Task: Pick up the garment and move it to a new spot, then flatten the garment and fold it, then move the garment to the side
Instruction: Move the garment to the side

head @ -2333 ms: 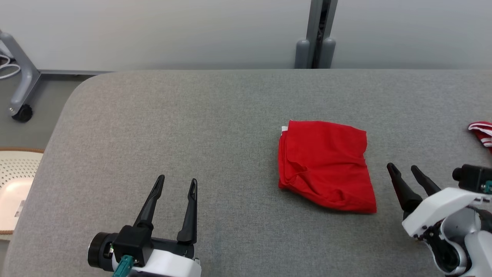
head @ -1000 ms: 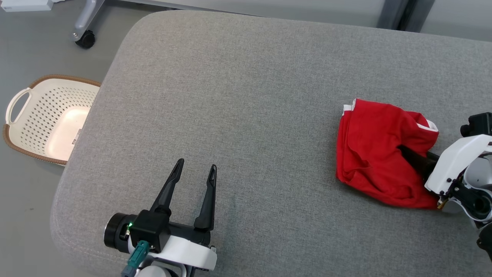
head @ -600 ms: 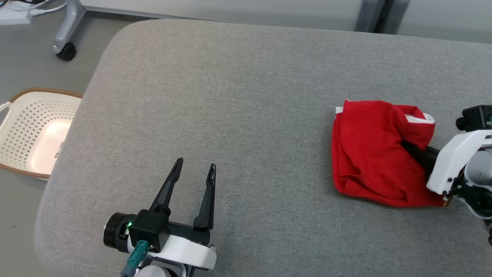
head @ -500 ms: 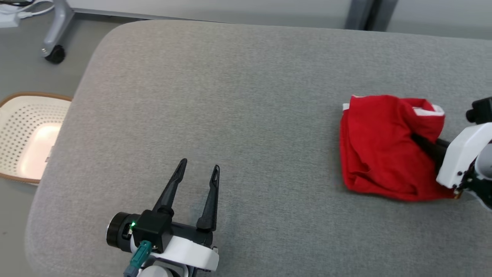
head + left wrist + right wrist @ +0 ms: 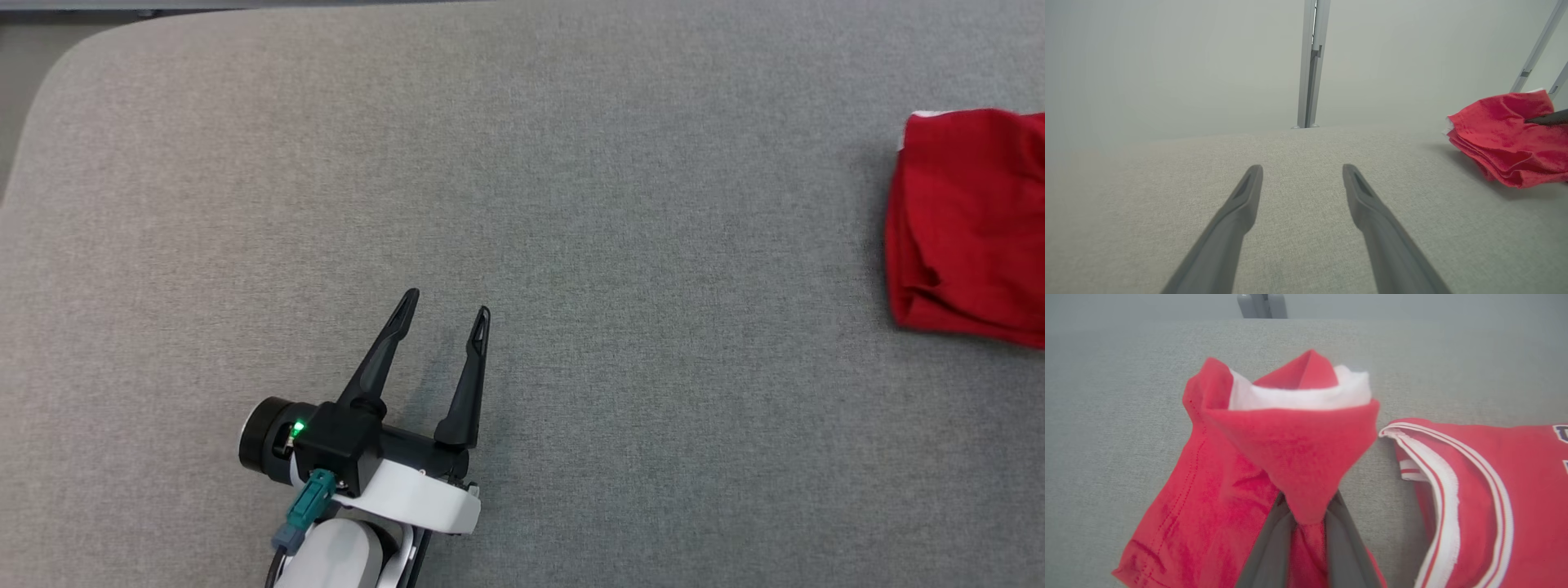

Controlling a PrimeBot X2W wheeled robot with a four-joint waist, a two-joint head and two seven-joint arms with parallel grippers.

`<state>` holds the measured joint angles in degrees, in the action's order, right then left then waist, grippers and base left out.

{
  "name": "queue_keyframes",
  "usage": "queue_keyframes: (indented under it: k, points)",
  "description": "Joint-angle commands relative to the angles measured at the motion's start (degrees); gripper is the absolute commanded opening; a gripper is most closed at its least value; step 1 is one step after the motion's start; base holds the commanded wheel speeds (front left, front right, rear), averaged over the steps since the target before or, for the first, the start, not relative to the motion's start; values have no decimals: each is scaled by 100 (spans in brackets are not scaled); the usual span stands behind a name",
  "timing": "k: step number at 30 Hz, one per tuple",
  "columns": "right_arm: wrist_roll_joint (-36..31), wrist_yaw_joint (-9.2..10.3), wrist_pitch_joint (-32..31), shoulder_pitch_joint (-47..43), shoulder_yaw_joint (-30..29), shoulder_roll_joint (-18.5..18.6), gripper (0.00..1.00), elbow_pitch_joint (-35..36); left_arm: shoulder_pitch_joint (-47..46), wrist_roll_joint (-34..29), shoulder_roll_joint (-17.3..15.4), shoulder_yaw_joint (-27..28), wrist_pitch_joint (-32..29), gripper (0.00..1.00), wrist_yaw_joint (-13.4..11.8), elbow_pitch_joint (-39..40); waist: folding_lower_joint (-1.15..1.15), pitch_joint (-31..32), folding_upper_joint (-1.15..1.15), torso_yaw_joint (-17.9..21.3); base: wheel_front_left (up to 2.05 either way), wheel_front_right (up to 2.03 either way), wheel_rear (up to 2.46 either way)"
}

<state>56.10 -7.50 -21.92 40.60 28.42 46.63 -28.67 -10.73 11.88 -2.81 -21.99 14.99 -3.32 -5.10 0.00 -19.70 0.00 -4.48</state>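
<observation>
1. The bench (image 5: pixel 571 163) is the largest thing we see: a grey, fabric-covered top with a rounded corner at the upper left of the head view.
2. Behind it stands a pale wall (image 5: pixel 1167 61), with a grey upright post (image 5: pixel 1310 61) meeting the bench's far edge in the left wrist view.
3. The garment (image 5: pixel 971 220) is red and lies bunched on the bench at the right edge of the head view, cut off by the frame and well apart from the left jaws. In the right wrist view one fold of it is raised into a peak, and a white inner layer shows at the top of that peak.
4. A jersey (image 5: pixel 1515 498), red with white striped trim, lies flat on the bench just beside the garment, to its right in the right wrist view. We cannot tell whether the two touch.
5. The left jaws are spread wide and hold nothing. Their dark fingers (image 5: pixel 384 359) point across bare bench at the lower left of the head view.
6. The right jaws are clenched on the garment's raised fold: their two grey fingers (image 5: pixel 1267 555) press together with red cloth pinched between them.
</observation>
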Motion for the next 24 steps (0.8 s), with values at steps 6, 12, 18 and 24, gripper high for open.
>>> queue_keyframes:
  k: [6, 12, 18, 24]
  points:
    - [-100, 2, -22, 70, -449, 561, 0, 49, -228, 68, -24, -21, 18, 100, 58, -26, 0, -411, 0, 225, 0, 0, 0]
    - [-326, 2, -64, -134, -908, 1070, 0, 89, -318, 103, -24, -56, 18, 100, 84, -23, 0, -592, 0, 209, 0, 0, 0]
    - [-1041, 3, 22, -410, -1271, 1702, 0, 156, -395, 147, -24, -85, 18, 100, 96, -17, 0, -712, 0, 110, 0, 0, 0]
    - [-1584, 3, 23, -660, -1702, 1815, 0, -8, -436, 180, -23, -90, 18, 100, 117, -14, 0, -837, 0, -1, 0, 0, 0]
